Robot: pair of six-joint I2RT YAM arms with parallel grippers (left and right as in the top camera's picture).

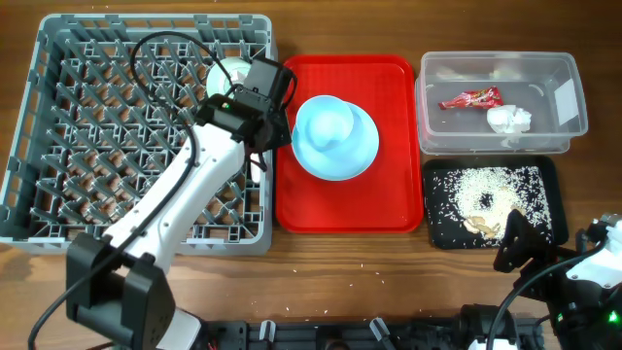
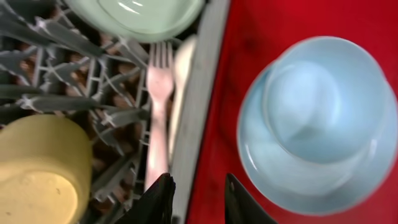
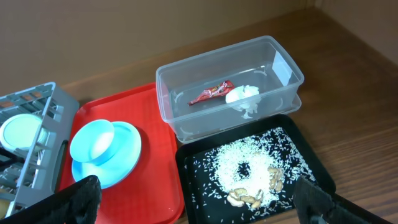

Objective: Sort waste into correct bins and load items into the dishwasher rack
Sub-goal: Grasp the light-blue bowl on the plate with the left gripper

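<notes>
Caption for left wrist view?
Fork and spoon in rack beside green bowl, yellow cup; blue bowl on plate on red tray; left gripper open.

The rack (image 1: 97, 126) lay at nine o'clock of the serving tray (image 1: 394, 185); the tub (image 1: 457, 131) at two, the shallow tray (image 1: 434, 233) at four.

Bright even light, soft shadows; left wrist view blurry (glints on green bowl (image 2: 143, 15))

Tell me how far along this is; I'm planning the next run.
Done: wrapper and napkin in the clear tub, rice on the black tray; fork, spoon, yellow cup and green bowl in the rack. In hand: nothing; the left hand hangs open by the fork. Left: blue bowl and plate, stacked on the red tray.
</notes>
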